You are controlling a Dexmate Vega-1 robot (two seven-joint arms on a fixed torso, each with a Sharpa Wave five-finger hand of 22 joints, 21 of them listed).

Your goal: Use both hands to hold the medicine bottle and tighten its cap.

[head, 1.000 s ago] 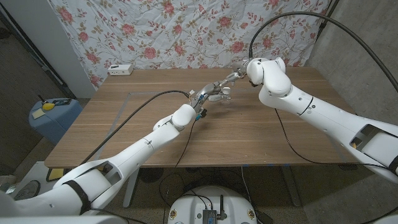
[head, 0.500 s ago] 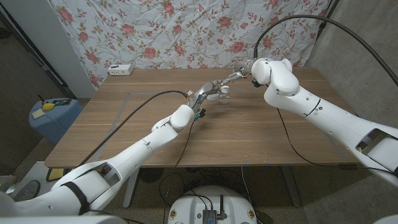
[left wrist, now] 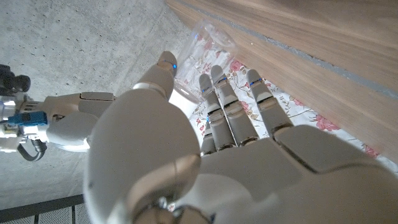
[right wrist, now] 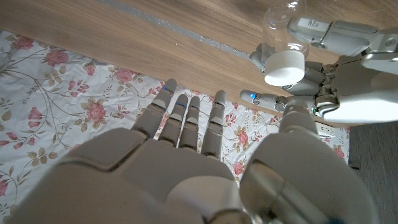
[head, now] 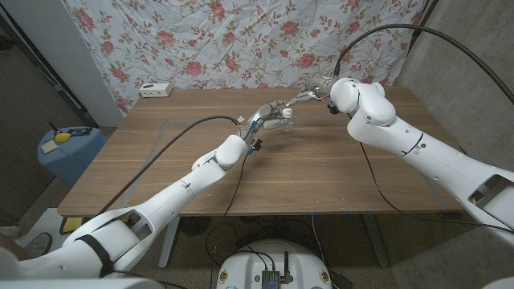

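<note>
Head cam looks down from high at 6 o'clock toward the table (head: 321, 172), while both wrist cams sit close behind their hands, flipped, all sharing the floral cloth (head: 241, 40).

This looks like a makeshift robot test room rather than a home or shop. The landmark is the wooden worktop (head: 321, 168), a plain slab on metal legs. Directly behind the worktop hangs a flowered cloth (head: 241, 44) as a backdrop, with bare grey concrete wall (head: 462, 56) showing just beside the cloth on the right. A thick black cable (head: 418, 28) loops through the air above the worktop's far right corner, and thinner cables trail across its surface. A small white box (head: 156, 89) sits at the worktop's far left corner. A blue bin (head: 68, 152) stands on the floor left of the worktop.
</note>
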